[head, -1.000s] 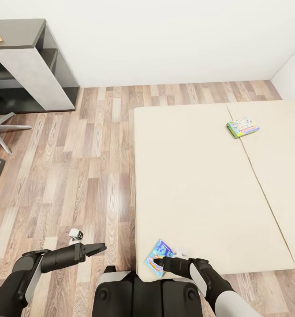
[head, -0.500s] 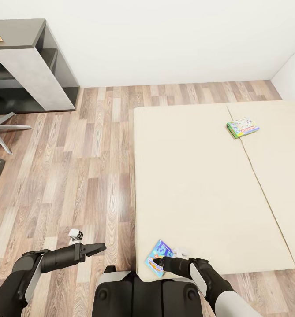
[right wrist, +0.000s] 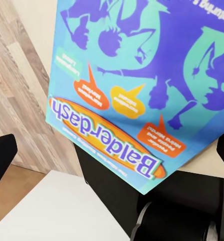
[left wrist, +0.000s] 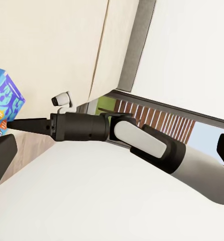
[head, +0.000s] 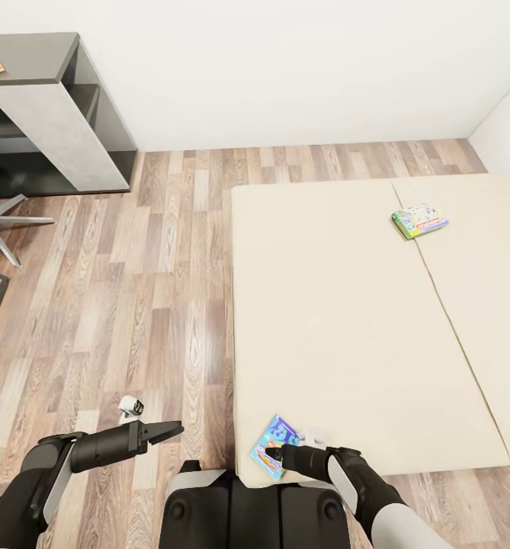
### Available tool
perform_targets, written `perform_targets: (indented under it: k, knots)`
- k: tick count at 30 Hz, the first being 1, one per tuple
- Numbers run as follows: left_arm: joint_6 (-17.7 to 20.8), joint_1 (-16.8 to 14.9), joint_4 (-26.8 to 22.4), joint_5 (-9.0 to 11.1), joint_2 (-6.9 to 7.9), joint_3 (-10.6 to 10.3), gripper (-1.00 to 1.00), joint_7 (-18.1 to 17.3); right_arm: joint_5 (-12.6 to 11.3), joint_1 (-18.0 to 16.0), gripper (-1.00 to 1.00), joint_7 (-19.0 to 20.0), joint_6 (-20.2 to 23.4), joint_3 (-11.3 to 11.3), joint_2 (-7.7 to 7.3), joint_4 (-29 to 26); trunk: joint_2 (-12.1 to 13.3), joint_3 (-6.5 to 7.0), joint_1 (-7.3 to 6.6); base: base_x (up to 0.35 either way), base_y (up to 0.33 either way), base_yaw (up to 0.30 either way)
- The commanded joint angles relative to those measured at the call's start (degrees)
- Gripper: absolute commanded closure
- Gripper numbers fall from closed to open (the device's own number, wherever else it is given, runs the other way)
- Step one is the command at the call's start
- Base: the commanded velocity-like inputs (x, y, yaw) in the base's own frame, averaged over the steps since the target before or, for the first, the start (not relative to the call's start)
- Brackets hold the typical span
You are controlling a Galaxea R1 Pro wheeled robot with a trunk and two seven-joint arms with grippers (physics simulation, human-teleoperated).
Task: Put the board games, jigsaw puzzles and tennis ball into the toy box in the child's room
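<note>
Nothing has moved over the last second: the right gripper [head: 274, 455] still hovers spread open over the light blue board game [head: 274, 444] at the near corner of the bed [head: 338, 320], so the grasp has not begun. The left gripper [head: 174, 429] idles open over the floor [head: 133, 290], and the green-edged board game [head: 419, 220] waits far across the mattress.

No visible change separates this moment from the two earlier head views. The right gripper [head: 272, 454] remains at the light blue board game [head: 274, 446] on the near corner of the bed [head: 338, 320], the left gripper [head: 174, 428] remains over the wood floor [head: 155, 305], and the green-edged board game [head: 419, 220] remains farther up the mattress. The camera framing is likewise identical.
</note>
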Motion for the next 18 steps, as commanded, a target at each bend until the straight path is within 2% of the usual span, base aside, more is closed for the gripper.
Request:
perform_targets:
  k: [1, 18]
  knots:
    - [0.61, -0.01, -0.01, 0.0, 0.01, -0.01, -1.0, -0.2, -0.43, 0.0, -1.0, -0.06, 0.44, -0.04, 0.01, -0.09, -0.08, -0.06, 0.03, 0.0, 0.0, 0.0]
    - [0.52, -0.01, -0.01, 0.0, -0.07, -0.01, -1.0, -0.15, -0.42, 0.0, -1.0, -0.04, 0.44, -0.04, -0.01, -0.08, -0.08, -0.06, 0.03, 0.0, 0.019, 0.0]
